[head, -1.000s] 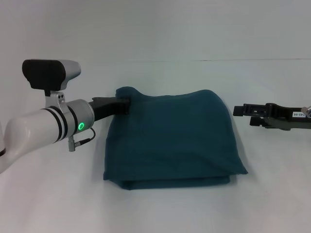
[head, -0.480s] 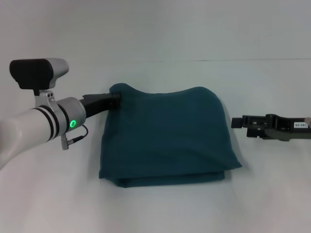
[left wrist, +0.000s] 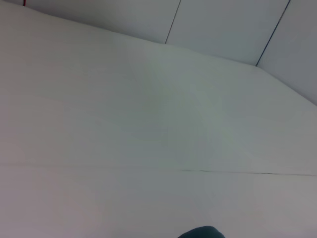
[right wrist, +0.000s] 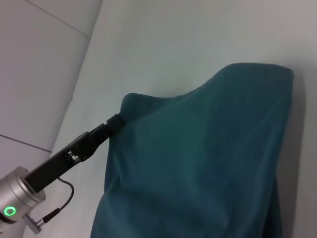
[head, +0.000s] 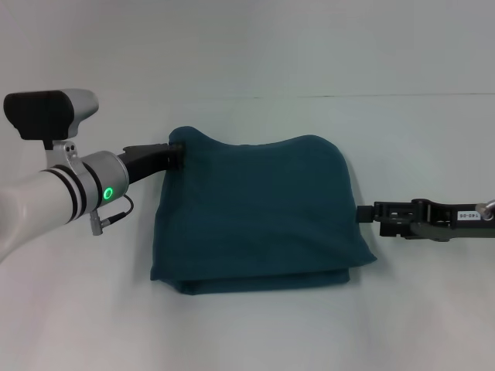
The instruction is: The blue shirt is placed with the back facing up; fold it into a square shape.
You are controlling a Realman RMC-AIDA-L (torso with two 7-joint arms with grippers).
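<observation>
The blue shirt (head: pixel 259 212) lies folded into a rough rectangle on the white table, plain side up, with layered edges along its near side. My left gripper (head: pixel 176 148) is shut on the shirt's far left corner and holds that corner slightly raised. The right wrist view shows the same grip (right wrist: pixel 116 121) on the shirt (right wrist: pixel 198 163). My right gripper (head: pixel 362 213) sits low at the shirt's right edge, pointing at it; I cannot tell whether it touches the cloth. The left wrist view shows only a sliver of the shirt (left wrist: pixel 200 232).
The white table (head: pixel 247 325) stretches around the shirt on all sides. Its far edge (head: pixel 387 96) meets a pale wall. My left arm's white body (head: pixel 46 205) fills the left side of the head view.
My left gripper has pulled the shirt's corner to the left, and the whole shirt slid left with it. My right gripper has moved toward me and left, up to the shirt's right edge.
</observation>
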